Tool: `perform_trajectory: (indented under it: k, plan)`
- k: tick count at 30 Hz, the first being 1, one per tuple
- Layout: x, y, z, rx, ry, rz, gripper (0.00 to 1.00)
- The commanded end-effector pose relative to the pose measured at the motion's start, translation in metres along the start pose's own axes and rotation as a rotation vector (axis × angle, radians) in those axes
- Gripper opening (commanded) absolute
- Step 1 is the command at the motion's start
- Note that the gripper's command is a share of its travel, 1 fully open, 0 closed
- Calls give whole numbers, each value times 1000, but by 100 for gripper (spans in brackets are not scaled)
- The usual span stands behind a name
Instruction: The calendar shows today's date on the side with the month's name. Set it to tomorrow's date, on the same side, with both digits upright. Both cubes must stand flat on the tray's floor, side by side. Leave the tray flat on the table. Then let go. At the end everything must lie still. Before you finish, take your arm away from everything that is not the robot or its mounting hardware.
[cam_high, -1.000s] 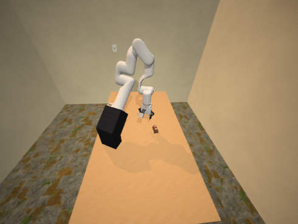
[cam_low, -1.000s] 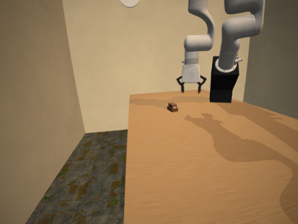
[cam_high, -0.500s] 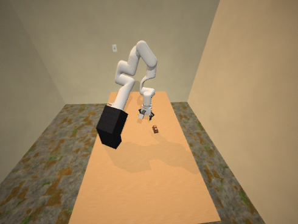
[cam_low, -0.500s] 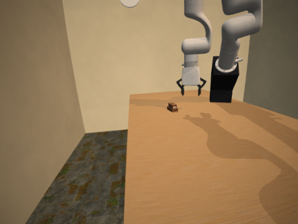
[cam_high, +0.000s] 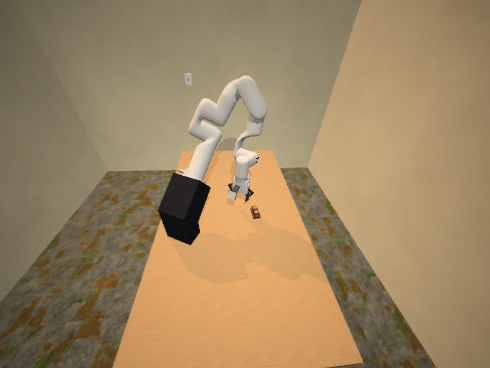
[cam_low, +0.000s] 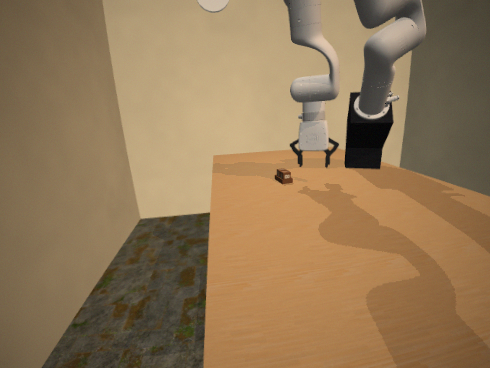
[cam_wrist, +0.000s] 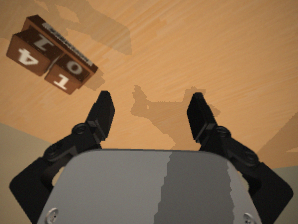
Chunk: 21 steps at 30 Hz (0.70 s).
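Plain-walled room with wood-topped table
Walls (cam_high: 150, 40) (cam_low: 170, 100), beige to olive-grey; one small white wall plate (cam_high: 188, 79). Floor (cam_high: 70, 250) (cam_low: 145, 280), mottled grey, rust and green. Tabletop (cam_high: 230, 310) (cam_low: 280, 300) (cam_wrist: 165, 30), orange-tan wood grain, crossed by shadows.

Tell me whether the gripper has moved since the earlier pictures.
Yes, downward in the exterior view: the gripper's fingertips are now nearly level with the black pedestal's bottom edge, where before they were clearly above it.
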<state>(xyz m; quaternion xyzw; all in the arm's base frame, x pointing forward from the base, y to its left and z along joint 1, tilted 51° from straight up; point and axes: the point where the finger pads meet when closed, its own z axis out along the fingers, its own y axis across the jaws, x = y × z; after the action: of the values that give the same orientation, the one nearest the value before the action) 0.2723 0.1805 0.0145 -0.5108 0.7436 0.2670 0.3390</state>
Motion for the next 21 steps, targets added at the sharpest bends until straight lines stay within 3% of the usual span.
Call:
perform_trajectory:
  k: [1, 14, 21]
  plan:
    - [3, -2, 10, 20, -7, -1, 100]
    - [3, -2, 35, 20, -7, -1, 100]
    - [3, -2, 37, 20, -7, -1, 100]
